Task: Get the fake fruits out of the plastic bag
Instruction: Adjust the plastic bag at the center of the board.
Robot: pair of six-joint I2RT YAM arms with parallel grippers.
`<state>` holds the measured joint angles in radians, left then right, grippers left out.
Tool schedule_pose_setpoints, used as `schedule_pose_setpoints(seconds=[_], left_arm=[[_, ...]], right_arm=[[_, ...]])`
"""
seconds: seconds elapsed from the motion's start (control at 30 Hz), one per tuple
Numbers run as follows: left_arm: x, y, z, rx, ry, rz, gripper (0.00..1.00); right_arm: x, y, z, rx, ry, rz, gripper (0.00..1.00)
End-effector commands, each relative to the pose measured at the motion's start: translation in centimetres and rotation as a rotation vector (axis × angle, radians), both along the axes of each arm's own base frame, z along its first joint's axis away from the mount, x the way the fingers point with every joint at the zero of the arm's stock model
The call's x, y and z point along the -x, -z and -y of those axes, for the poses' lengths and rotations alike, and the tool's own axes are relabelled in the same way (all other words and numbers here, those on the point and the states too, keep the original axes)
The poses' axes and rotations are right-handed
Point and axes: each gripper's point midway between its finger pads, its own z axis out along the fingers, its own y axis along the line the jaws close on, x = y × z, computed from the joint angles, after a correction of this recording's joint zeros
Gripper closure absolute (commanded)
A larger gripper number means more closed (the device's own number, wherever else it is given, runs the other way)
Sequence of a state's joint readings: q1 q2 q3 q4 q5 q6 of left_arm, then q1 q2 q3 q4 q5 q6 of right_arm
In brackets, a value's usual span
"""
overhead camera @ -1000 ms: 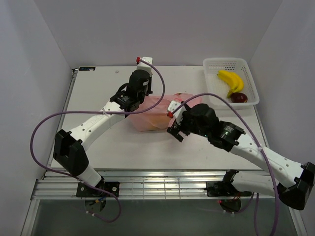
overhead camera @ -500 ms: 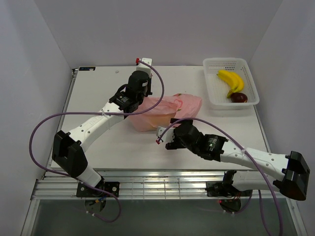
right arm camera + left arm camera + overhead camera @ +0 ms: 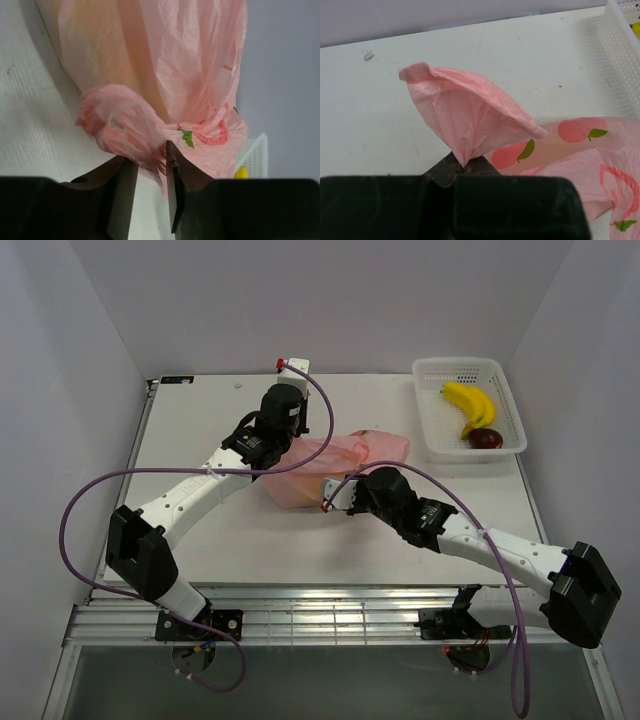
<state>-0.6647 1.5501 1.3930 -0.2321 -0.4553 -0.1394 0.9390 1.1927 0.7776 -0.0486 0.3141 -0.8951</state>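
The pink plastic bag (image 3: 335, 465) with peach prints lies in the middle of the table. My left gripper (image 3: 272, 458) is at its left end, shut on a pinched corner of the bag (image 3: 470, 107), which stands up like a tent. My right gripper (image 3: 147, 175) is at the bag's near edge (image 3: 125, 125), its jaws closed to a narrow gap on a bunched fold of plastic. An orange-tan tint (image 3: 95, 45) shows dimly through the plastic; the fake fruits inside are otherwise hidden.
A white perforated basket (image 3: 505, 390) stands at the back right and holds a yellow banana (image 3: 470, 403) and a dark red fruit (image 3: 486, 438). The basket's edge (image 3: 252, 150) shows behind the bag in the right wrist view. Purple cables loop from both arms.
My right gripper turned and came down at the bag's near edge, and its jaws closed on a fold of plastic. The left gripper kept its hold and did not move.
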Motion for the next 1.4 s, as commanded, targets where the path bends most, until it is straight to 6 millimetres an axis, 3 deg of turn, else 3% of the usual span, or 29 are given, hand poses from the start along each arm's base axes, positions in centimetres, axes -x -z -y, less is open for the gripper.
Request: schedule_pose_setpoints(seconds=[0.0,0.03,0.2,0.37,0.47,0.5,0.53,0.57,0.6,0.63,0.67,0.7,0.73,0.77,0.8,0.83,0.87,0.9,0.93,1.0,1.03,1.1,1.13,1.2,1.23,1.27,1.3,1.33,1.37], left_arm=[[0.2,-1.4,-0.1,0.015,0.005,0.031,1.00],[0.3,-1.6,-0.2,0.019,0.003,0.036,1.00],[0.4,-1.8,-0.7,0.015,-0.012,0.046,1.00],[0.2,-2.3,-1.1,0.008,-0.030,0.070,1.00],[-1.8,-5.2,-1.0,0.111,0.006,0.093,1.00],[-4.0,-3.7,-3.0,0.109,-0.033,0.024,1.00],[-5.2,-4.3,-3.3,0.141,-0.025,0.018,1.00],[-6.4,-7.7,-3.3,0.189,-0.003,0.072,1.00],[-8.2,-7.4,-3.9,0.161,-0.007,0.080,1.00],[-9.1,-8.9,-4.1,0.150,-0.001,0.120,1.00],[-9.8,-12.7,-4.4,0.165,-0.004,0.206,1.00],[-11.4,-12.9,-4.3,0.167,0.014,0.226,1.00],[-12.2,-14.1,-4.4,0.194,0.023,0.255,1.00],[-13.0,-15.2,-4.4,0.216,0.034,0.279,1.00],[-13.1,-19.6,-5.1,0.262,0.051,0.357,1.00],[-15.1,-18.5,-4.9,0.259,0.048,0.344,1.00],[-15.6,-19.3,-5.1,0.260,0.053,0.359,1.00],[-15.5,-22.4,-6.0,0.273,0.065,0.435,1.00],[-15.5,-22.8,-6.4,0.275,0.071,0.450,1.00],[-15.4,-23.8,-8.5,0.292,0.051,0.494,1.00],[-15.1,-22.0,-9.1,0.278,0.040,0.454,1.00],[-14.6,-20.3,-9.2,0.250,0.055,0.434,1.00],[-13.6,-17.0,-8.3,0.213,0.123,0.367,1.00],[-12.0,-14.3,-7.0,0.188,0.225,0.349,1.00],[-11.0,-8.2,-6.7,0.175,0.255,0.245,1.00],[-8.6,-9.4,-6.0,0.184,0.327,0.291,1.00],[-7.3,-7.7,-5.9,0.182,0.356,0.267,1.00],[-5.9,-6.1,-5.7,0.189,0.382,0.235,1.00],[-4.1,-1.3,-5.6,0.194,0.399,0.139,1.00]], right_arm=[[-0.2,-4.3,-3.3,-0.197,-0.130,0.027,0.71],[-0.5,-4.4,-3.3,-0.212,-0.139,0.019,0.92],[-1.2,-5.1,-3.3,-0.297,-0.131,-0.020,0.92],[-4.8,-10.9,-1.1,-0.559,0.069,0.045,0.92],[-7.6,-15.5,0.5,-0.720,0.153,0.051,0.92],[-8.6,-16.9,1.2,-0.753,0.150,0.068,0.92],[-9.8,-19.2,1.2,-0.807,0.155,0.087,0.92],[-10.7,-20.4,1.3,-0.826,0.153,0.100,0.92],[-11.5,-21.5,1.4,-0.839,0.121,0.101,0.92],[-13.3,-21.1,1.0,-0.837,0.136,0.084,0.92],[-14.3,-24.8,1.0,-0.880,0.119,0.138,0.92],[-15.8,-26.1,1.9,-0.904,0.143,0.164,0.92],[-18.2,-25.5,1.5,-0.908,0.160,0.150,0.92],[-19.3,-26.6,1.5,-0.944,0.163,0.151,0.92],[-20.1,-31.1,2.5,-1.000,0.147,0.230,0.92],[-21.8,-30.9,2.1,-1.002,0.141,0.227,0.92],[-21.8,-34.6,2.7,-1.049,0.113,0.284,0.92],[-22.2,-35.4,2.6,-1.058,0.101,0.296,0.92],[-23.3,-34.6,2.1,-1.048,0.100,0.273,0.92],[-23.6,-34.0,1.6,-1.035,0.077,0.249,0.92],[-23.3,-33.3,1.3,-1.027,0.061,0.236,0.92],[-22.8,-30.6,0.5,-0.994,0.022,0.191,0.92],[-22.3,-27.1,0.4,-0.952,0.017,0.156,0.92],[-20.7,-24.5,0.6,-0.934,0.013,0.112,0.92],[-20.3,-19.1,0.6,-0.896,0.050,0.018,0.92],[-19.4,-16.9,0.5,-0.887,0.048,-0.031,0.92],[-17.9,-16.8,0.8,-0.907,0.032,-0.028,0.92],[-17.1,-14.8,1.0,-0.908,0.045,-0.069,0.92],[-15.6,-10.1,1.3,-0.892,0.086,-0.165,0.92]])
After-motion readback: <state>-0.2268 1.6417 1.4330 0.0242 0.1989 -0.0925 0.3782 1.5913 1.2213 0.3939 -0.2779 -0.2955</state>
